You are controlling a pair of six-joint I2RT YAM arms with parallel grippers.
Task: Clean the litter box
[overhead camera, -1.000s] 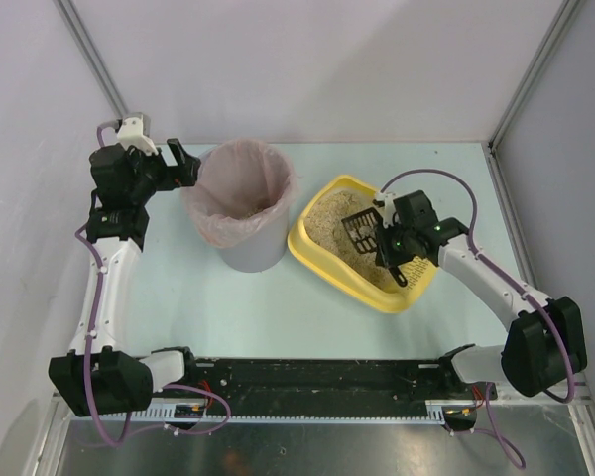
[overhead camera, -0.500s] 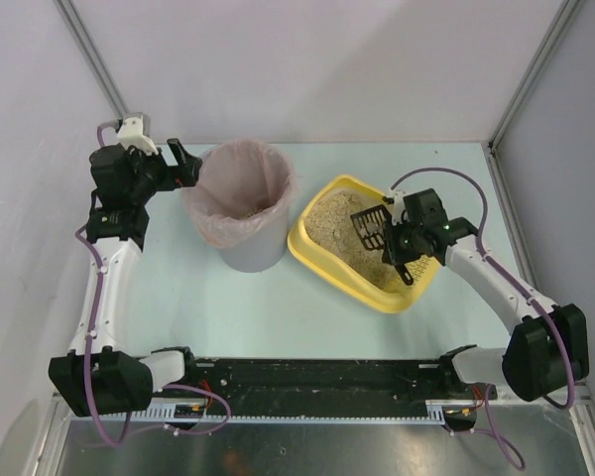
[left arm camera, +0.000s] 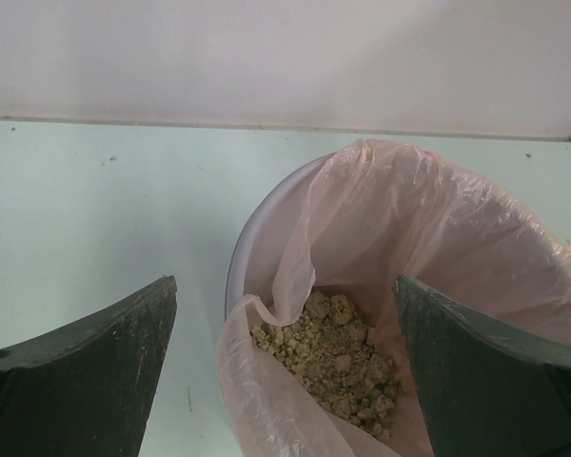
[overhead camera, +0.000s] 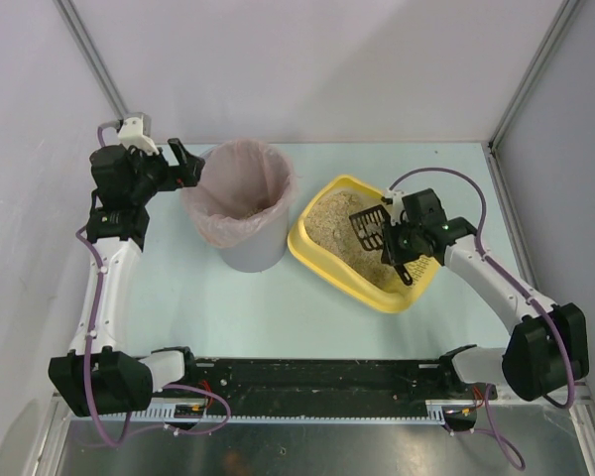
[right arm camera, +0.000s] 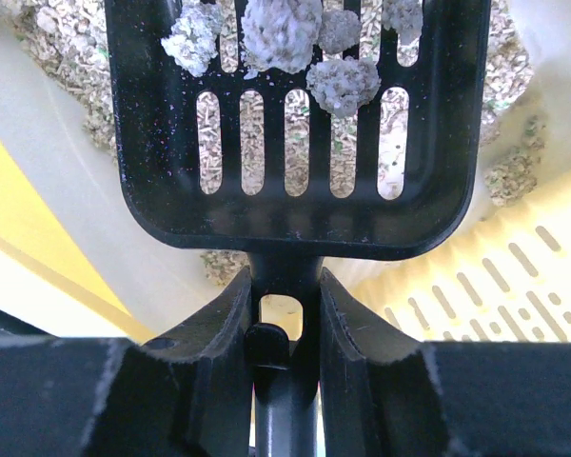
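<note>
On the right half of the table (overhead camera: 178, 288): the litter box (overhead camera: 307, 253), a shallow yellow tray lying flat, just beside the bin.
Litter box, long axis: diagonal in the top view, running from far-left to near-right.
Litter box, pointing: its slotted end (right arm camera: 523, 276) faces near-right, under the right arm's wrist. The plain rounded end faces the bin.
Litter (overhead camera: 332, 213): beige and sandy, spread over the tray floor.
Scoop (overhead camera: 367, 228): black and slotted, over the litter inside the tray. The blade points toward the far-left end and the handle runs back toward the slotted end. Whether the blade touches the litter cannot be told.
Clumps (right arm camera: 285, 33): several grey-white lumps sit on the blade's outer part. Loose litter shows through the slots below.
Right gripper (overhead camera: 389, 238): jaws narrow, clamped on the scoop's handle, one finger on each side.
Left gripper (overhead camera: 185, 164): jaws spread wide, holding nothing, at the far-left rim of the bin and well apart from the litter box.
Bin (overhead camera: 248, 256): grey, round and upright, left of the tray.
Liner (left arm camera: 438, 219): a pink bag folded over the bin's rim.
Bin contents (left arm camera: 333, 352): a heap of clumped litter at the bottom.
</note>
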